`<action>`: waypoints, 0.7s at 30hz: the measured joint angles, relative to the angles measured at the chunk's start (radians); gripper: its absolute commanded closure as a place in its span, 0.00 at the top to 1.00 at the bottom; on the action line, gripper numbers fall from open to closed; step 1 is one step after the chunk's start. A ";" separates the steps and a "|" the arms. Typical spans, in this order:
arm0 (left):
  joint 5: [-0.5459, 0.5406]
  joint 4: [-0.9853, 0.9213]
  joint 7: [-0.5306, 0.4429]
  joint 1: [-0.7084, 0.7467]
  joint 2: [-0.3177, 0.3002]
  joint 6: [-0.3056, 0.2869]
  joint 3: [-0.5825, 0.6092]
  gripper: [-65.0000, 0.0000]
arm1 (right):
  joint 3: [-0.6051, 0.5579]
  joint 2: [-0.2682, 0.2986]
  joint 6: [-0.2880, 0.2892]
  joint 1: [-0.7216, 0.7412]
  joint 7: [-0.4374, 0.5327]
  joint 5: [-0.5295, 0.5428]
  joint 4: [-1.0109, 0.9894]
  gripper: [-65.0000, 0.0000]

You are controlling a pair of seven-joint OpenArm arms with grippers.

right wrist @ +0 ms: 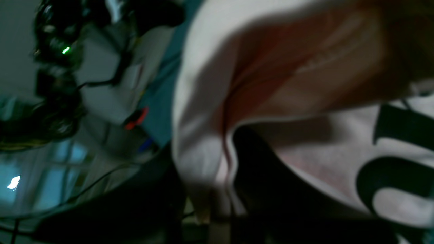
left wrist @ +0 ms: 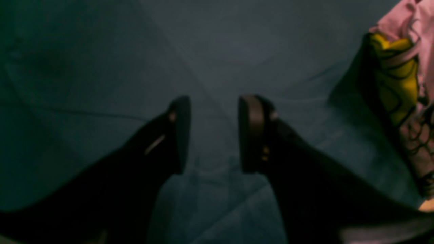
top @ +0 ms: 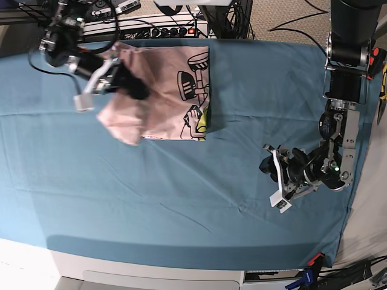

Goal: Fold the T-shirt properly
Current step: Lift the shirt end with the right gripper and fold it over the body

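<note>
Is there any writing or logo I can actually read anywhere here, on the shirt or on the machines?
None can be read.
T-shirt: large black letter shapes show in the right wrist view, cut off and blurred; no word can be made out.
T-shirt, base view: black and yellow cartoon graphics along its right edge, no legible text.
Equipment behind the table: any labels are too small to read.
</note>
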 measured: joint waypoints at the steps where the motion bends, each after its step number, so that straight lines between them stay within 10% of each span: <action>1: -0.002 0.000 0.001 0.000 -0.002 0.000 0.000 0.38 | -0.020 -0.006 0.000 0.008 0.000 -0.018 0.000 0.00; 9: -0.001 0.000 0.000 0.008 -0.002 -0.004 0.000 0.38 | -0.137 -0.037 0.000 0.061 0.004 -0.351 0.001 0.00; 21: -0.002 0.000 0.000 0.009 -0.002 -0.004 0.000 0.38 | -0.204 -0.051 0.000 0.072 0.061 -0.451 0.001 0.00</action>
